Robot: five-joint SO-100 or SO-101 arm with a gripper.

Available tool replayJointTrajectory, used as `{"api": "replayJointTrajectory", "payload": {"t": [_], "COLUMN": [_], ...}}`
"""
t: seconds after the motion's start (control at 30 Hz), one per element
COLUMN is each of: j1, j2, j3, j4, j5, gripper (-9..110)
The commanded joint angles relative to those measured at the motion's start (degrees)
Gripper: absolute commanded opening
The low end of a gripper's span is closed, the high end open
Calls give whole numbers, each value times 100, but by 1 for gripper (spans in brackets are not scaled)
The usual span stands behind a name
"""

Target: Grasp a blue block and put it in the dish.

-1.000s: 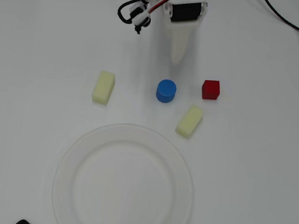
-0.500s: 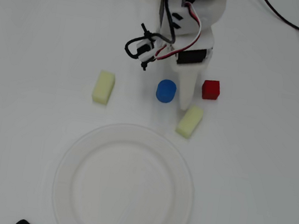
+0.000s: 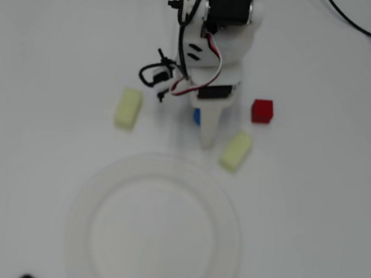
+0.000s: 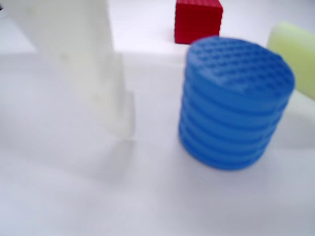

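Note:
The blue block (image 4: 236, 103) is a short ribbed cylinder standing upright on the white table. In the overhead view the arm covers nearly all of the blue block (image 3: 196, 116), leaving only a sliver. My gripper (image 3: 201, 126) is lowered around it and open. One white finger (image 4: 98, 73) stands to the block's left in the wrist view, with a gap between them; the other finger is out of view. The dish (image 3: 79, 217), a large round white plate, lies below the block in the overhead view with nothing in it.
A red cube (image 3: 262, 111) sits right of the arm and shows behind the block as the red cube (image 4: 198, 19). One pale yellow block (image 3: 128, 108) lies to the left, another pale yellow block (image 3: 236, 151) close to the finger's right. A black cable (image 3: 369, 32) crosses the top right.
The arm has come down from the top of the overhead view and shifted left, so that the gripper now covers the blue block. The blocks and dish have not moved.

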Motion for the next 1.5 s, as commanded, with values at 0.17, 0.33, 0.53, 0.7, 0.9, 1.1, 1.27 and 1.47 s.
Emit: {"api": "replayJointTrajectory", "payload": {"t": [0.17,0.33,0.53,0.7,0.9,1.1,1.27,1.47], "j1": [-123,-193,-202,-97,237,396,404,378], "j2": [-9,-9,35,580,2294,4658,5229,3806], "j3": [-246,-246,-255,-149,729,2944,3709,2681], "j4": [-53,-53,-53,-97,-914,-3261,-4351,-4456], "j5": [-79,-9,-9,-149,-624,-1687,-2030,-1723], "gripper": [28,14,4,0,0,0,0,0]}}
